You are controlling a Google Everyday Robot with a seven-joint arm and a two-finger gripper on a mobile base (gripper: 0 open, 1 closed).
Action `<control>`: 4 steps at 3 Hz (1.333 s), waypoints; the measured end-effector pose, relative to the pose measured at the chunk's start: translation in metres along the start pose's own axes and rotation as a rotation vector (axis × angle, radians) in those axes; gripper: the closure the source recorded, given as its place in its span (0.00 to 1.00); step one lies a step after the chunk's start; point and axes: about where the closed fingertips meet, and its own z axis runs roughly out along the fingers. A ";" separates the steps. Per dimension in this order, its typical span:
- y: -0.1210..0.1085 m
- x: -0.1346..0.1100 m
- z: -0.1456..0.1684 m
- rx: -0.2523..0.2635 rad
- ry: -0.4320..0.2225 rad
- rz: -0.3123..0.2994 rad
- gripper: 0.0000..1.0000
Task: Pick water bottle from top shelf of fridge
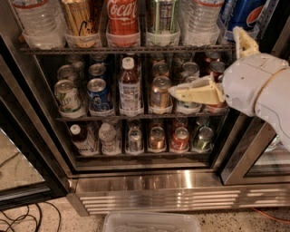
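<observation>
**Ana:** Where is the target?

**Ben:** In the fridge [154, 181], on the top shelf [127, 49]. Left to right: the left water bottle [34, 20], a gold can [84, 22], the Coca-Cola can [122, 20], a green can [162, 18], then the right water bottle [199, 20]. I cannot tell which one is meant, but the right one is nearer.

**Ana:** And the tool?

**Ben:** The tool [204, 60] is at the right, below that shelf and in front of the middle rack. It is spread wide and holds nothing. Its lower finger [195, 93] points left across the cans and its upper finger [244, 41] points up.

**Ana:** What would you do?

**Ben:** I'd raise it to the bottle's ribbed body and turn it so the fingers straddle the sides. Then go in straight between the green can and the blue Pepsi can [242, 13]. Pinch gently, since the thin plastic likely gives, and lift it over the tray lip before pulling out.
</observation>
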 end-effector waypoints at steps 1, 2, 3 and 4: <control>-0.068 0.039 -0.016 0.205 -0.029 0.152 0.00; -0.110 0.093 -0.056 0.377 -0.026 0.251 0.00; -0.110 0.092 -0.056 0.375 -0.026 0.252 0.00; -0.074 0.066 -0.047 0.306 -0.071 0.303 0.00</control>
